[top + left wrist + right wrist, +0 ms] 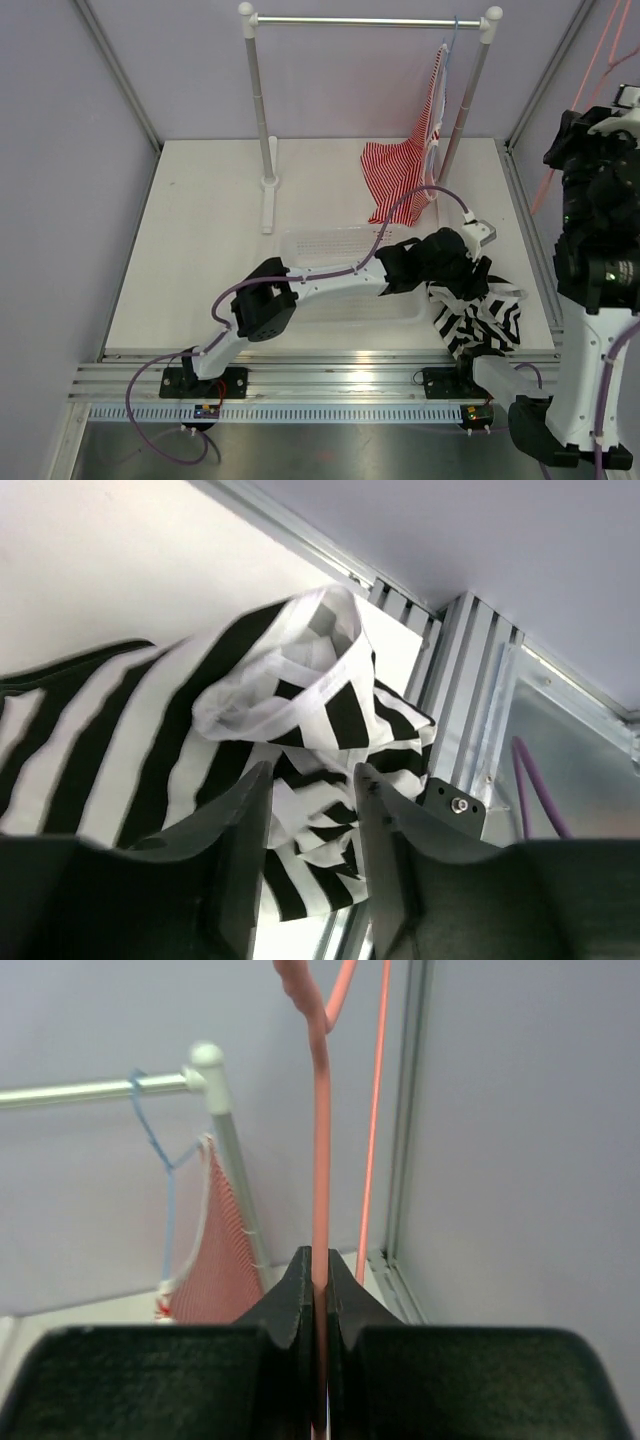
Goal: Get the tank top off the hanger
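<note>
The tank top (482, 322) lies crumpled at the near right corner of the desk (200, 250), seemingly free of the hanger (321, 1140), whose wire the right tool (316, 1265) pinches. The left tool (312, 780) hangs spread just above the cloth. It looks soft and light, and any bunched fold gives hold.

Pale lilac walls (60, 150), white tabletop (200, 250), clothes rail (370, 21), apparently metal

top (485, 320) (400, 175) x2 | hanger (321, 1160) (168, 1210) x2 | rack (370, 21) x1 | bin (330, 240) x1

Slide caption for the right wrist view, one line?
Right tool shut on the pink hanger, with the rail and red-striped top behind.
</note>
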You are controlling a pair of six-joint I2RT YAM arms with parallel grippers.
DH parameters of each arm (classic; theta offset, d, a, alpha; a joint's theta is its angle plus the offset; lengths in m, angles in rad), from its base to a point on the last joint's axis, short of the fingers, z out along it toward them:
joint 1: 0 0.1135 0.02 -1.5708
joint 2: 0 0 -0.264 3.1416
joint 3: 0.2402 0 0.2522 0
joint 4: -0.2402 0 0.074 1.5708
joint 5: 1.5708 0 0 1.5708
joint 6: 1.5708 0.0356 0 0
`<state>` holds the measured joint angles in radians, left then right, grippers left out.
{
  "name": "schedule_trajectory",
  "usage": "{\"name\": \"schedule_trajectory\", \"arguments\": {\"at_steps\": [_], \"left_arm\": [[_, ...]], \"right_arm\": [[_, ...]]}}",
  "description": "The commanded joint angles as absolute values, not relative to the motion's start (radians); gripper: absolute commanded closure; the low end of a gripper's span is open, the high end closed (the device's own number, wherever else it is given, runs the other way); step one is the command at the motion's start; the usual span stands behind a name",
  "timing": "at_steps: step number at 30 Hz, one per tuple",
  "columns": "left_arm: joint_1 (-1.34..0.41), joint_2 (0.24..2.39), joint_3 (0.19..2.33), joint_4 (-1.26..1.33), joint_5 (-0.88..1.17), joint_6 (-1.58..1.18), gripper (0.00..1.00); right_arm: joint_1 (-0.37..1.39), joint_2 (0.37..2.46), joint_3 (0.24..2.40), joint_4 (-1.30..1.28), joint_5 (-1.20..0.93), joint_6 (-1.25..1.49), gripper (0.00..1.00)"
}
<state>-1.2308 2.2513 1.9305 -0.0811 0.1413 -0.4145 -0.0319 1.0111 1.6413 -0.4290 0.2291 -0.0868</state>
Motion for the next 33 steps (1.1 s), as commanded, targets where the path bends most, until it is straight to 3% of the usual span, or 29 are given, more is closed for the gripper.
{"name": "schedule_trajectory", "arguments": {"at_steps": [1,2,3,7,12,18,22,29,33], "left_arm": [[-1.224,2.123,1.97,-0.115,0.083,-0.405,0.31],[-1.226,2.108,1.968,-0.123,0.074,-0.403,0.21],[-1.227,2.073,1.959,-0.129,0.075,-0.403,0.01],[-1.227,1.956,1.881,-0.195,0.003,-0.416,0.01],[-1.227,1.746,1.698,-0.305,-0.355,-0.46,0.01],[-1.227,1.467,1.479,-0.438,-0.584,-0.494,0.01],[-1.169,1.358,1.411,-0.662,-0.739,-0.574,0.01],[-1.058,1.161,1.281,-0.796,-0.759,-0.606,0.01],[-1.023,1.095,1.279,-0.896,-0.784,-0.603,0.01]], "right_arm": [[-0.034,0.992,1.837,-0.78,0.086,0.067,1.0],[-0.034,0.994,1.86,-0.82,0.054,0.102,1.0],[-0.032,0.986,1.888,-0.851,0.045,0.118,1.0],[-0.032,0.953,1.934,-0.948,-0.027,0.163,1.0],[-0.032,0.966,2.023,-1.034,-0.256,0.196,1.0],[-0.032,1.023,2.072,-1.098,-0.445,0.275,1.0],[-0.032,1.08,2.022,-1.102,-0.547,0.305,1.0],[-0.008,1.199,1.89,-0.922,-0.5,0.386,1.0],[0.229,1.409,2.086,-1.05,-0.316,0.331,1.0]]}}
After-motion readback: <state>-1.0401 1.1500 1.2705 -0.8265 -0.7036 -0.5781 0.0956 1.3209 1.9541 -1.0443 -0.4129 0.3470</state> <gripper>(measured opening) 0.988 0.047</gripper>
